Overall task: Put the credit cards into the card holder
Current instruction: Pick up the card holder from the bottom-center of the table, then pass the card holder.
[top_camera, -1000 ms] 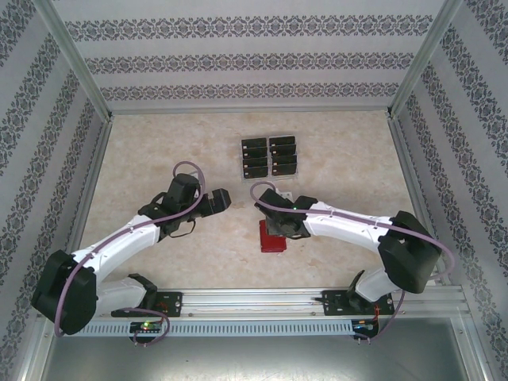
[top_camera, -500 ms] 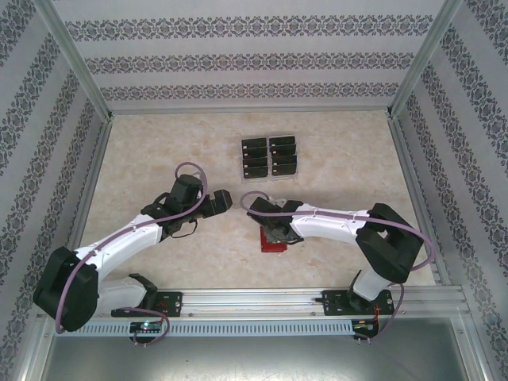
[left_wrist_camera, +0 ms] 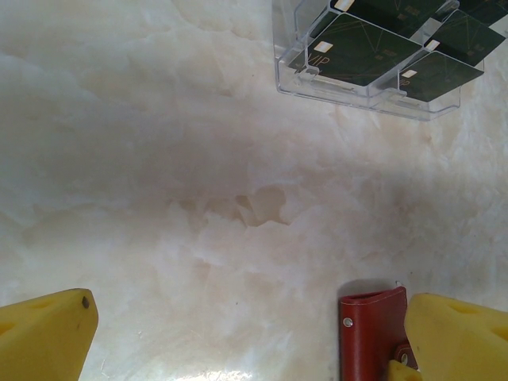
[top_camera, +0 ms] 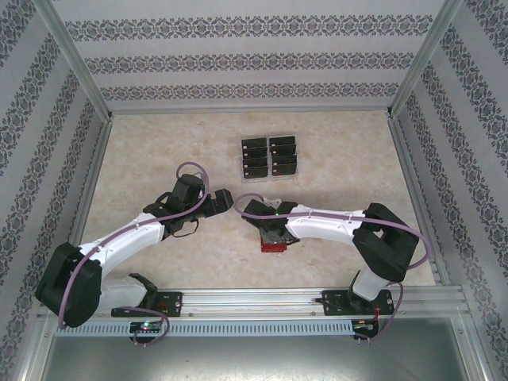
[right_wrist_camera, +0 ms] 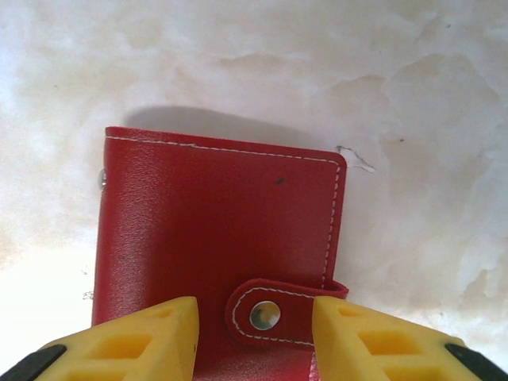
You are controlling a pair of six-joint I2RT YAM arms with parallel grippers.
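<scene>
The card holder (right_wrist_camera: 214,230) is a red wallet lying flat and snapped closed on the marble table; it also shows as the card holder (top_camera: 274,247) and the card holder (left_wrist_camera: 367,333). My right gripper (right_wrist_camera: 254,337) hovers low over it, open. Its yellow fingers (right_wrist_camera: 131,345) straddle the snap tab (right_wrist_camera: 278,313). The left finger stands clear of the tab and the right finger is at the tab's end. Several black credit cards (top_camera: 270,156) lie in a clear tray (left_wrist_camera: 361,83) behind. My left gripper (left_wrist_camera: 254,349) is wide open over bare table just left of the wallet, its right fingertip overlapping the wallet's edge.
The clear tray (top_camera: 243,159) sits at the table's middle back. Patterned walls and aluminium frame rails (top_camera: 95,182) bound the table on three sides. Both grippers, left gripper (top_camera: 225,200) and right gripper (top_camera: 268,232), are close together at mid-table.
My right arm has folded in and its gripper has come down a little over the wallet. The left gripper has hardly moved. The wallet and cards have not moved.
</scene>
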